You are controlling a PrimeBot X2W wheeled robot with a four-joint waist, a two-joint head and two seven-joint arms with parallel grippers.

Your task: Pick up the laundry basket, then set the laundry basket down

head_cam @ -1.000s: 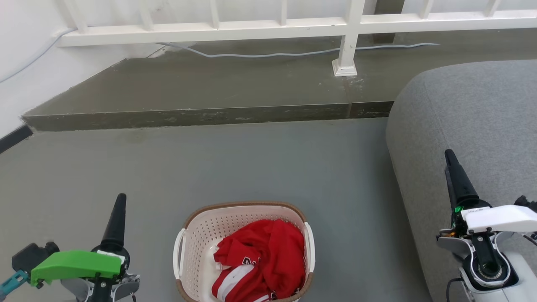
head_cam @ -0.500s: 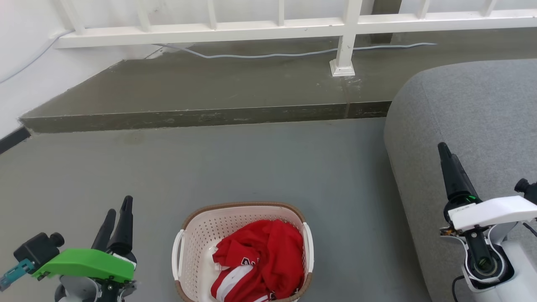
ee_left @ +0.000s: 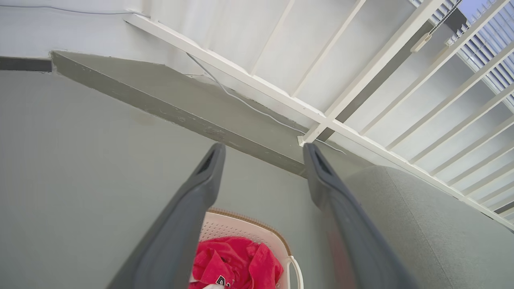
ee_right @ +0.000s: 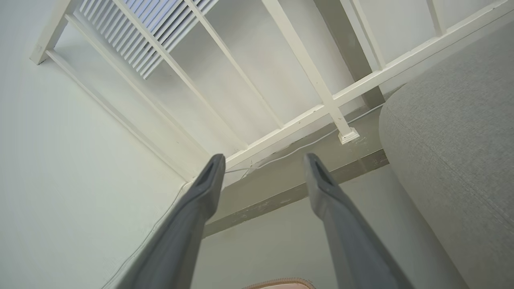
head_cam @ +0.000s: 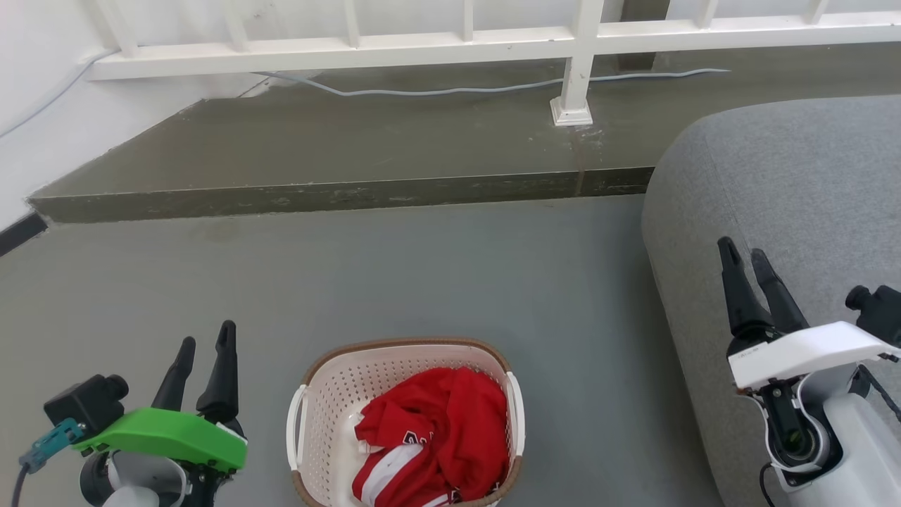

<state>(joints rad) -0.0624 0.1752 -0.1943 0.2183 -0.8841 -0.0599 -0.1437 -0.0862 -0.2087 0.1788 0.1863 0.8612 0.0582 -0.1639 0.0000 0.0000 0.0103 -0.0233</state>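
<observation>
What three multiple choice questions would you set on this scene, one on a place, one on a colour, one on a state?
1. Where does the laundry basket stand? A on a table; B on the floor; C on a shelf.
2. What colour is the garment in it? A red; B blue; C yellow.
3. How is the left end effector? A shut on the basket; B shut on the garment; C open, holding nothing.
Answers: B, grey floor surrounds it; A, red cloth lies in it; C, the left wrist view shows its fingers apart.
</observation>
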